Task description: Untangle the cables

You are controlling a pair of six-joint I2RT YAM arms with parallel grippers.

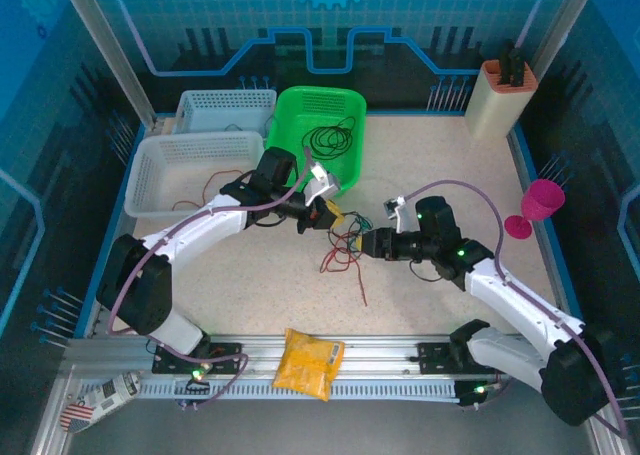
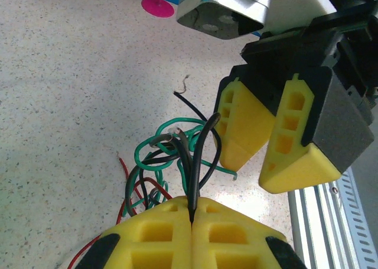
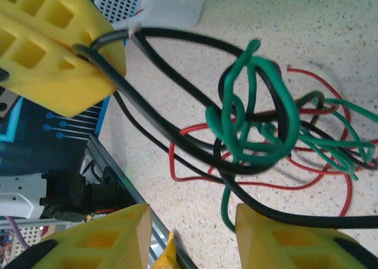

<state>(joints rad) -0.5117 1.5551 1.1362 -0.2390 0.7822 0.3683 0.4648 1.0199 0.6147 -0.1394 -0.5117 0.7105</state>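
Observation:
The cables (image 1: 345, 243) form a knot of red, green and black strands on the speckled table between the two arms. In the left wrist view my left gripper (image 2: 192, 213) is shut on black cable strands that rise to the green loops (image 2: 171, 142). The same yellow left fingers (image 3: 59, 50) sit top left in the right wrist view, holding the black strands. My right gripper (image 3: 192, 236) is open just short of the knot (image 3: 254, 124). A black strand and a green end pass by its right finger (image 3: 283, 239). In the top view the left gripper (image 1: 322, 215) and right gripper (image 1: 366, 243) nearly face each other.
A green basket (image 1: 345, 110) with a black cable coil stands behind the knot. Two white baskets (image 1: 160, 155) (image 1: 225, 100) are at the back left, one holding a red wire. A yellow bag (image 1: 308, 363) lies on the front rail. A pink goblet (image 1: 535, 207) and a beige holder (image 1: 500, 100) stand at the right.

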